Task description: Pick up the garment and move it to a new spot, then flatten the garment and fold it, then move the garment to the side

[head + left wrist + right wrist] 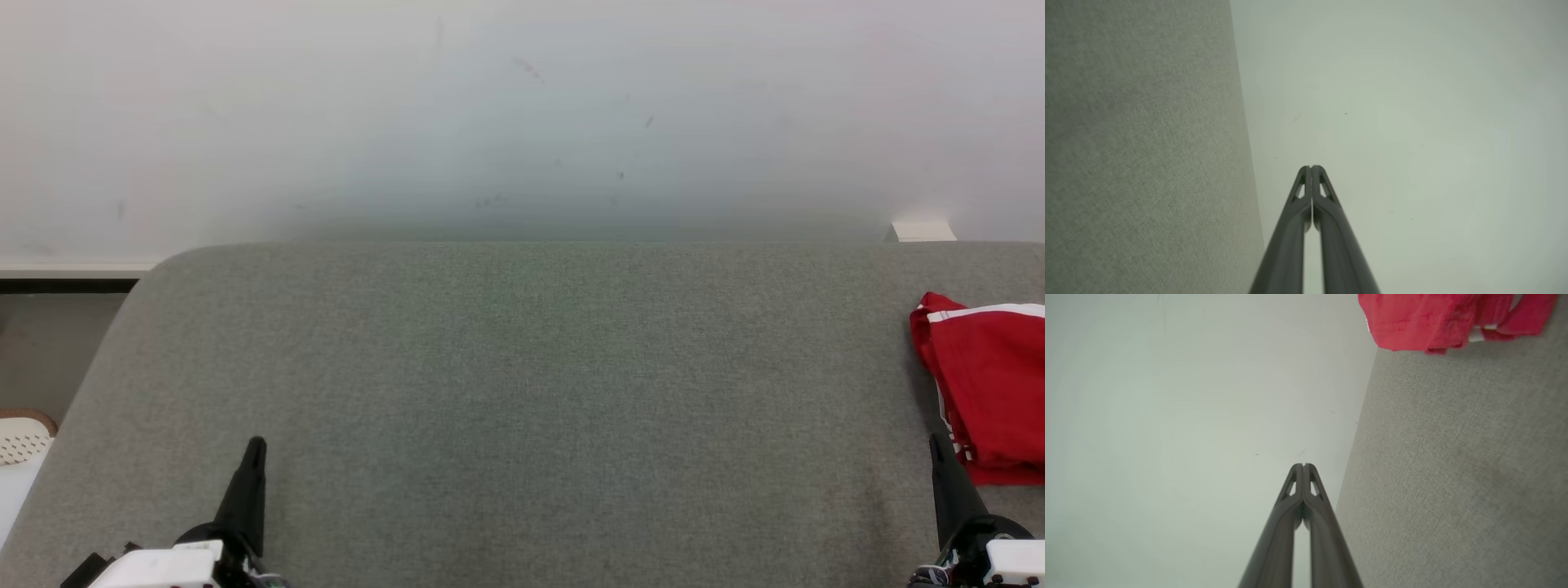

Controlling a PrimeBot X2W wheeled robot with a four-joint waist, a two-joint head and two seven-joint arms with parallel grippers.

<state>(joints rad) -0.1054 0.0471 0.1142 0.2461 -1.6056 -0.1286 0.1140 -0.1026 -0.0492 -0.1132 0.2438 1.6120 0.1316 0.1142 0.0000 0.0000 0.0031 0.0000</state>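
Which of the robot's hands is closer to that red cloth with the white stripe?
Right. The right hand sits just beside the red white-striped fabric garment; the left hand is far across the grey upholstered surface.

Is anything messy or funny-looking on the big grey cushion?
No. The red garment with white stripes lies folded at the far right of the grey fabric surface, beside the right end effector. Nothing looks spilled or broken.

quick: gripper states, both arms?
Left gripper: shut, holding nothing.
Right gripper: shut, holding nothing; garment lies beside it.
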